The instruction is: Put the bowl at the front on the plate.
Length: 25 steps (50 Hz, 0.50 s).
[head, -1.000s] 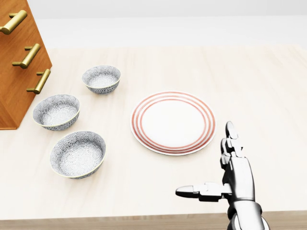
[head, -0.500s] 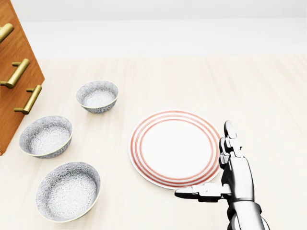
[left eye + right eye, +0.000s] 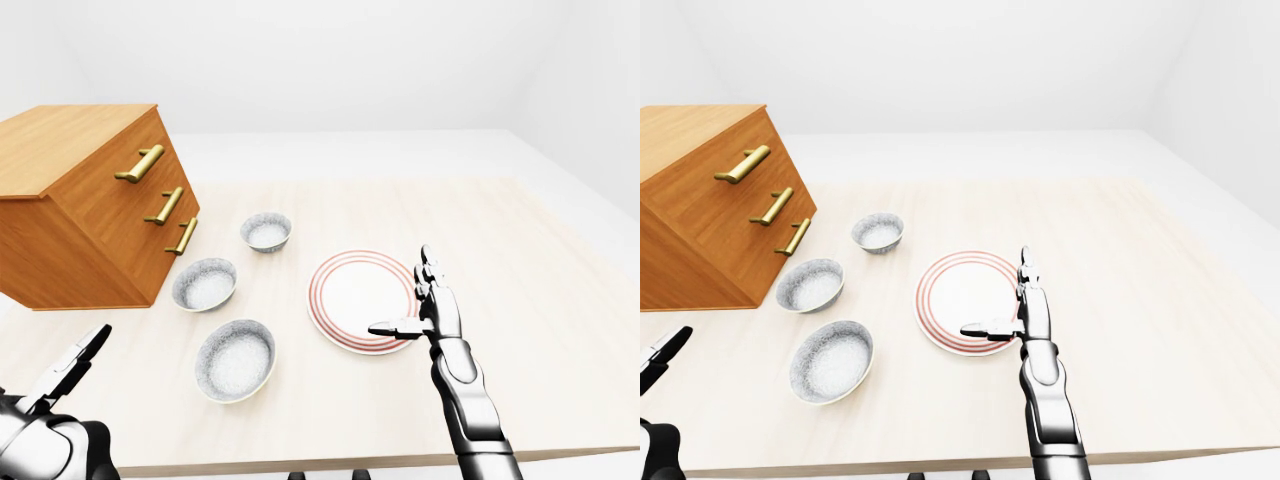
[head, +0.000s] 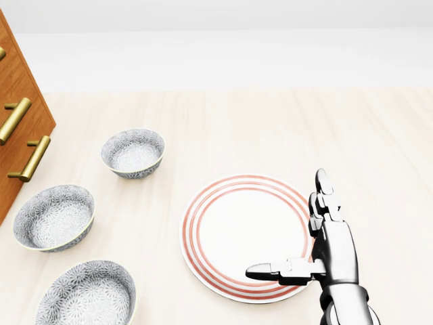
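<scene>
Three patterned grey bowls stand in a column on the pale wooden table. The nearest bowl (image 3: 235, 360) sits lowest in the left-eye view, left of the red-ringed white plate (image 4: 230, 230), which has nothing on it. My right hand (image 4: 289, 230) is open over the plate's lower right rim, fingers pointing up and thumb stretched left. At the bottom left corner of the left-eye view my left hand (image 3: 72, 365) is open with straight fingers, well left of the nearest bowl and apart from it.
The middle bowl (image 3: 204, 284) and the far bowl (image 3: 266, 231) lie above the nearest one. A wooden drawer chest (image 3: 90, 210) with brass handles stands left of the bowls. The table's near edge (image 3: 300, 465) runs along the bottom.
The whole head view has shifted: bowls, plate and chest slid down and left, so the camera moved toward the table. My right hand keeps its pose and now overlaps the plate's rim.
</scene>
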Motion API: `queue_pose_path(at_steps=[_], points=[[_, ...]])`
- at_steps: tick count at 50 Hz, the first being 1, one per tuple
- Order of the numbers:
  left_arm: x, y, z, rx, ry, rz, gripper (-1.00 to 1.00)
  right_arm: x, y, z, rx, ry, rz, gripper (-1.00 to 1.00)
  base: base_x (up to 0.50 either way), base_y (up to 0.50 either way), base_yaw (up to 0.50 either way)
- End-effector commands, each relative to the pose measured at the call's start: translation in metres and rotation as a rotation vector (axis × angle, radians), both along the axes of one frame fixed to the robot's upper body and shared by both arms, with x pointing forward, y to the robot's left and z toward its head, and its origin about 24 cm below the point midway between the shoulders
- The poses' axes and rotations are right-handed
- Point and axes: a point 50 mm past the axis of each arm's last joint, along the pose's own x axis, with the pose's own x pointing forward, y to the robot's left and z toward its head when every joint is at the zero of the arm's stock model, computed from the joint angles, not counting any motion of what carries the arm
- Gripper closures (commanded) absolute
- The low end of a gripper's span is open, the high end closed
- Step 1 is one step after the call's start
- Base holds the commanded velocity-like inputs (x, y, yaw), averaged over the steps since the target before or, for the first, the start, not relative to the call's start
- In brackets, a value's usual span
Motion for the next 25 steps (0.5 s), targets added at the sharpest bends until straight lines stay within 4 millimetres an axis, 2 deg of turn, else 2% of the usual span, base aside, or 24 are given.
queue_pose_path(at_steps=[1,5,11,16,20,25], points=[[0.000,0.000,0.000,0.004,0.003,0.002,-1.00,0.000,0.000,0.000,0.000,-0.002,0.000,-1.00,0.50,0.00,0.00],[0.000,0.000,0.000,0.003,0.006,0.002,-1.00,0.000,-0.001,0.000,0.003,-0.001,-0.008,-1.00,0.43,0.00,0.00],[0.000,0.000,-0.002,-0.001,0.012,0.000,-1.00,-0.005,0.002,0.007,-0.011,-0.033,0.005,-1.00,0.00,0.00,0.00],[0.000,0.000,-0.001,0.004,0.012,0.000,-1.00,-0.005,0.017,0.011,-0.024,-0.014,0.067,-1.00,0.00,0.00,0.00],[0.000,0.000,-0.001,0.003,0.010,-0.001,-1.00,-0.005,0.018,0.015,-0.019,-0.033,0.058,-1.00,0.00,0.00,0.00],[0.001,0.000,-0.003,0.000,0.017,-0.002,-1.00,-0.003,0.027,0.035,-0.065,-0.122,0.070,-1.00,0.00,0.00,0.00]])
